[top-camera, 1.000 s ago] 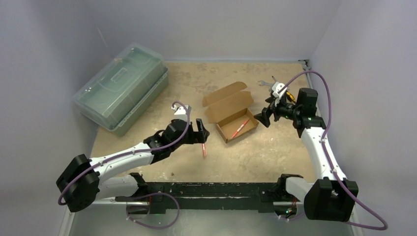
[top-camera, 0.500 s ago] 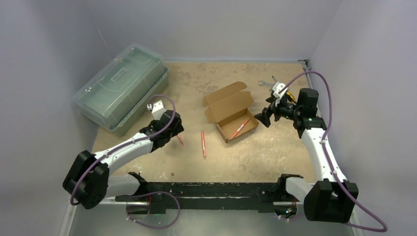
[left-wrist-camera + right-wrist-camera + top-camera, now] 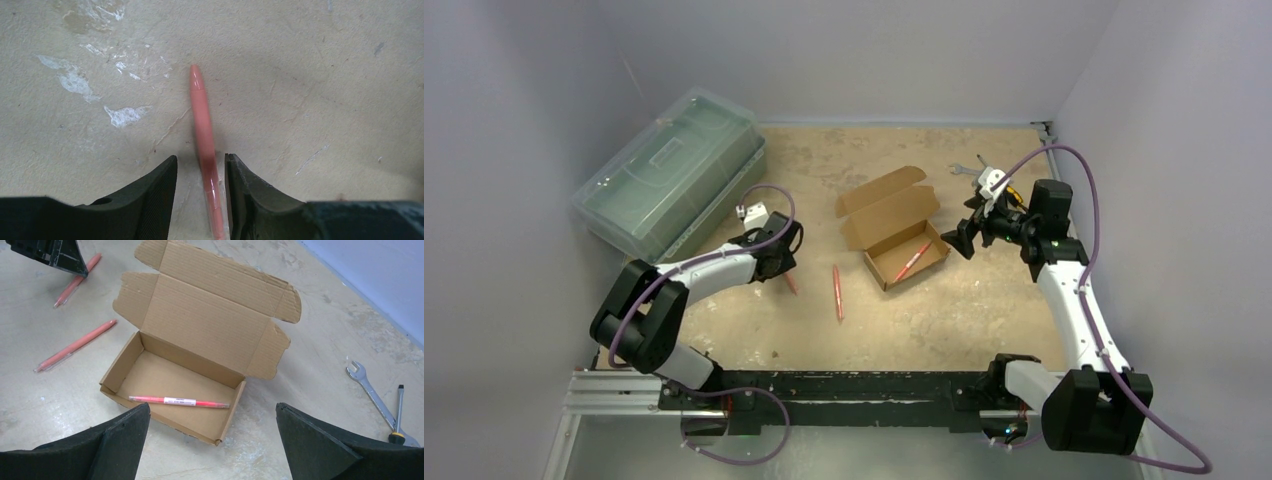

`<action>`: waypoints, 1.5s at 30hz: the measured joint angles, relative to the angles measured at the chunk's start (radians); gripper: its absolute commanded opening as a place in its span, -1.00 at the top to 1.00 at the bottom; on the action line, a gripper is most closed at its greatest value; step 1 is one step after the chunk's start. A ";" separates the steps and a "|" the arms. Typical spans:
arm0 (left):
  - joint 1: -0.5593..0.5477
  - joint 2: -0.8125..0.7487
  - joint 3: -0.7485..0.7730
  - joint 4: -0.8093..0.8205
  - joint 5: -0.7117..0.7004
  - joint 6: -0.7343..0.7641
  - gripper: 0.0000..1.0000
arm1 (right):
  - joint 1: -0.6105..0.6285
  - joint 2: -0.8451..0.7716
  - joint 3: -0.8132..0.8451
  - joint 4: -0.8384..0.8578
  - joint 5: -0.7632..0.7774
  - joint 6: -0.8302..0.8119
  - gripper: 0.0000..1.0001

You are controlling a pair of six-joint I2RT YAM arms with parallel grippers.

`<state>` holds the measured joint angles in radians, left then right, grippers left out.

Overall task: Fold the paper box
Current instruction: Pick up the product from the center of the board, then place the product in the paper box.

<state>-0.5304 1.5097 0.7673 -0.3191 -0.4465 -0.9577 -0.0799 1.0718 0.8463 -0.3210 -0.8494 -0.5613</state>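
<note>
Box: the paper box point(image 3: 890, 208) is sitting near the middle of the table point(image 3: 944, 320), open, with its lid standing up at a slant behind it and its side flaps spread.
Inside the box: a red pen point(image 3: 180, 401) is lying diagonally across the tray.
Left gripper: the left gripper point(image 3: 201, 165) is hanging low over the table, well to the left of the box, pointing down at a slant.
Left grip: its fingers point(image 3: 160, 195) are standing a little apart on either side of the pink pen point(image 3: 202, 125), with a gap showing on one side, so nothing is being clamped.
Second loose pen: the other pink pen point(image 3: 836, 292) is lying on the table between the left gripper and the box, touching neither.
Right gripper: the right gripper point(image 3: 212, 407) is hovering off to the right of the box, looking across at it at a slant.
Right grip: its jaws are gaping wide and holding nothing.
Tools: a wrench point(image 3: 367, 387) and a screwdriver point(image 3: 399, 415) are lying side by side near the far right corner.
Case: a green plastic case point(image 3: 669, 175) is resting at the far left.
</note>
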 measured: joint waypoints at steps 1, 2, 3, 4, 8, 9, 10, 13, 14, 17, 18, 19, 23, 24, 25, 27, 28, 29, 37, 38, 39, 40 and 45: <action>0.000 0.001 0.000 -0.001 0.003 0.001 0.23 | 0.000 0.000 0.000 0.000 -0.002 0.000 -0.98; 0.000 0.001 0.000 0.000 0.006 0.003 0.23 | 0.000 0.000 0.000 0.000 -0.002 0.000 -0.98; 0.000 0.001 0.000 0.003 0.009 0.004 0.26 | 0.000 0.000 0.000 0.000 -0.003 0.000 -0.98; 0.000 0.003 0.000 0.006 0.012 0.005 0.42 | 0.000 0.000 0.000 0.000 -0.005 0.000 -0.98; 0.001 0.031 0.004 0.009 0.029 0.005 0.66 | 0.000 0.000 0.000 0.000 -0.005 -0.003 -0.97; 0.001 0.037 0.010 0.007 0.029 0.005 0.66 | 0.000 0.000 0.000 0.000 -0.005 -0.003 -0.98; 0.003 0.043 0.016 0.006 0.031 0.002 0.66 | 0.000 0.000 0.000 0.000 -0.005 -0.003 -0.98; 0.006 0.051 0.021 0.008 0.032 -0.003 0.79 | 0.000 0.000 0.000 0.000 -0.005 -0.003 -0.98; 0.006 0.051 0.021 0.009 0.032 -0.005 0.83 | 0.000 0.000 0.000 0.000 -0.005 -0.003 -0.98; 0.006 0.051 0.021 0.011 0.035 -0.008 1.00 | 0.000 0.000 0.000 0.000 -0.005 -0.003 -0.98; 0.006 0.050 0.021 0.011 0.036 -0.008 1.00 | 0.000 0.000 0.000 0.000 -0.005 -0.003 -0.98; 0.006 0.048 0.021 0.011 0.039 -0.008 1.00 | 0.000 0.000 0.000 0.000 -0.005 -0.003 -0.98; 0.006 -0.011 -0.009 0.000 0.063 0.014 1.00 | 0.000 0.000 0.000 0.000 -0.005 -0.004 -0.98; 0.006 -0.048 -0.025 -0.001 0.076 0.029 1.00 | 0.000 0.000 0.000 0.000 -0.005 -0.004 -0.98; 0.006 -0.088 -0.041 0.001 0.089 0.044 1.00 | 0.000 0.000 0.000 0.000 -0.005 -0.004 -0.98; 0.006 -0.192 -0.086 0.038 0.138 0.090 1.00 | 0.000 0.000 0.000 0.000 -0.005 -0.004 -0.98; 0.006 -0.251 -0.116 0.071 0.174 0.114 1.00 | 0.000 0.000 0.000 0.000 -0.005 -0.005 -0.98; 0.006 -0.306 -0.146 0.109 0.211 0.136 1.00 | 0.000 0.000 0.000 -0.001 -0.005 -0.005 -0.98; -0.023 -0.486 -0.368 0.550 0.573 0.269 1.00 | 0.000 -0.012 0.000 -0.002 -0.005 -0.008 -0.98; -0.041 -0.480 -0.367 0.583 0.592 0.288 1.00 | 0.000 -0.013 0.000 -0.002 -0.006 -0.008 -0.98; -0.077 -0.464 -0.354 0.611 0.605 0.322 1.00 | 0.000 -0.013 0.000 -0.002 -0.006 -0.008 -0.98; -0.113 -0.441 -0.331 0.627 0.618 0.354 1.00 | 0.000 -0.013 0.000 -0.003 -0.006 -0.008 -0.98; -0.245 -0.257 -0.127 0.682 0.649 0.483 1.00 | 0.000 -0.013 0.000 -0.005 -0.005 -0.008 -0.98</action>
<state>-0.7750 1.2522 0.6399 0.3626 0.2024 -0.4744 -0.0799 1.0592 0.8463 -0.3264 -0.8547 -0.5694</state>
